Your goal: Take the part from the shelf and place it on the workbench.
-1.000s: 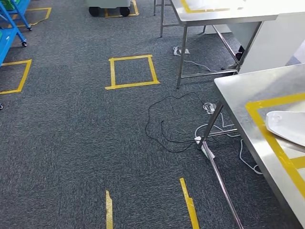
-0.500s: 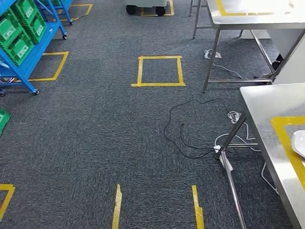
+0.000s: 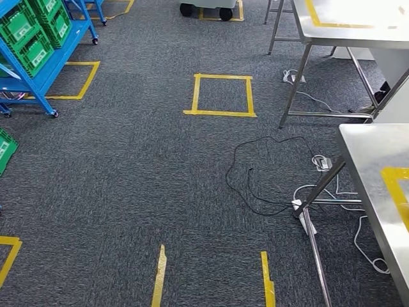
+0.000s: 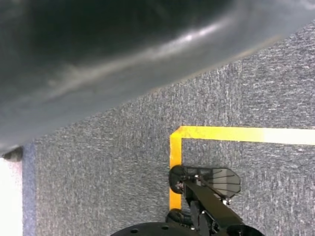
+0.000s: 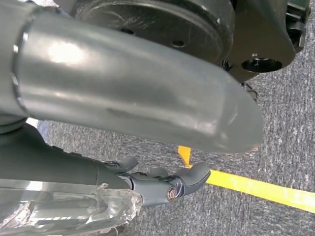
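Observation:
The blue shelf (image 3: 36, 73) stands at the far left of the head view, with green bins (image 3: 26, 32) on it; no part can be made out in them from here. The steel workbench (image 3: 374, 169) with a yellow tape mark (image 3: 396, 185) shows its corner at the right edge. In the right wrist view my right hand (image 5: 148, 182) hangs over the carpet, its dark fingers (image 5: 189, 178) stretched out and holding nothing. My left hand (image 4: 111, 54) is a blurred grey mass close to the left wrist camera, its fingers hidden.
A second steel table (image 3: 347, 32) stands at the back right. Black and white cables (image 3: 260, 176) and a power strip (image 3: 306, 219) lie by the workbench leg. A yellow tape square (image 3: 223, 96) marks the carpet. A green bin (image 3: 4, 148) sits at the left edge.
The camera has swung left: the workbench slid to the right edge, the white part lying on it left the picture, and the blue shelf with green bins came in at the left.

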Action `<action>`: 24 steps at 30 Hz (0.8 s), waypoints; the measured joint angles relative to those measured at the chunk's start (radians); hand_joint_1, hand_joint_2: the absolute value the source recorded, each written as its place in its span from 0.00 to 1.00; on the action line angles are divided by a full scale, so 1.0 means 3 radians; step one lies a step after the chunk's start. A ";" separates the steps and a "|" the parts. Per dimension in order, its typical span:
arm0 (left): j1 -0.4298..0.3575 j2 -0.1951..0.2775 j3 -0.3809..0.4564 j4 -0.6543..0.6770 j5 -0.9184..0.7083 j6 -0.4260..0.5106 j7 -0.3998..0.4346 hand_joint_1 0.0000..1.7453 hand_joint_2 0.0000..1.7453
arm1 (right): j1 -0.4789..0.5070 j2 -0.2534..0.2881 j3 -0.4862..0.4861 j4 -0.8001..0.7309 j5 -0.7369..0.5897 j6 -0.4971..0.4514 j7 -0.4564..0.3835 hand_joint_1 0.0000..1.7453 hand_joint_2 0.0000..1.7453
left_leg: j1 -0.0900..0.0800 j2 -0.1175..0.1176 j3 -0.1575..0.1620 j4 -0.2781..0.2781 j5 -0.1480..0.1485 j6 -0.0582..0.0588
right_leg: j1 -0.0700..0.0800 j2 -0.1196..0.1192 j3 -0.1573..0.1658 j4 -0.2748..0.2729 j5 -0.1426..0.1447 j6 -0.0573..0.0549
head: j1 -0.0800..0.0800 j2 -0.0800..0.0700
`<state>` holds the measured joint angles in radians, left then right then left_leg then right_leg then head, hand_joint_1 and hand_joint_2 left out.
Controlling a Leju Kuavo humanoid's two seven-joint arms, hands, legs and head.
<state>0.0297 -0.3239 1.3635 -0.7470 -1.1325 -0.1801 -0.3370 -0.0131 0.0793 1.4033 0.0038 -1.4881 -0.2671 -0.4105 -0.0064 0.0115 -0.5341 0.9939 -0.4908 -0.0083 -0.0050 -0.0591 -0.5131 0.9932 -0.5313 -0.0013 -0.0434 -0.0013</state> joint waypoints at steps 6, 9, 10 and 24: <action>0.0001 0.0004 -0.0029 0.0005 0.0040 0.0056 -0.0015 0.00 0.00 | 0.0000 0.0006 -0.0011 0.0000 -0.0001 -0.0001 -0.0002 0.00 0.00 | -0.0026 0.0005 -0.0007 0.0011 -0.0026 0.0089 | -0.0030 -0.0003 0.0041 -0.0017 0.0033 0.0103 | -0.0004 0.0000; 0.0007 0.0004 -0.0049 0.0005 0.0041 0.0068 -0.0017 0.00 0.00 | -0.0001 0.0014 -0.0017 0.0000 -0.0001 -0.0001 -0.0008 0.00 0.00 | -0.0010 -0.0016 0.0047 -0.0066 -0.0040 0.0171 | -0.0042 0.0031 0.0008 0.0105 0.0052 0.0159 | 0.0001 0.0000; 0.0010 0.0003 -0.0060 0.0005 0.0039 0.0073 -0.0020 0.00 0.00 | -0.0005 0.0015 -0.0019 0.0000 -0.0001 -0.0001 -0.0012 0.00 0.00 | -0.0002 -0.0025 0.0074 -0.0085 -0.0045 0.0191 | -0.0045 0.0072 -0.0050 0.0212 -0.0006 0.0163 | 0.0009 -0.0001; 0.0058 0.0015 -0.0225 0.0005 0.0126 0.0136 -0.0020 0.00 0.00 | 0.0053 0.0022 -0.0026 -0.0001 -0.0001 -0.0005 -0.0018 0.00 0.00 | 0.0030 -0.0087 0.0239 0.0044 -0.0189 -0.0012 | -0.0043 0.0219 -0.0154 0.0107 0.0069 0.0040 | 0.0031 -0.0001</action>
<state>0.0472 -0.3193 1.2960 -0.7454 -1.0946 -0.1394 -0.3429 0.0026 0.0858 1.3955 0.0034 -1.4883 -0.2686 -0.4159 0.0025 -0.0146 -0.4623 1.0070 -0.5474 -0.0118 -0.0179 0.0066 -0.5592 1.0252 -0.5105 0.0107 -0.0340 -0.0015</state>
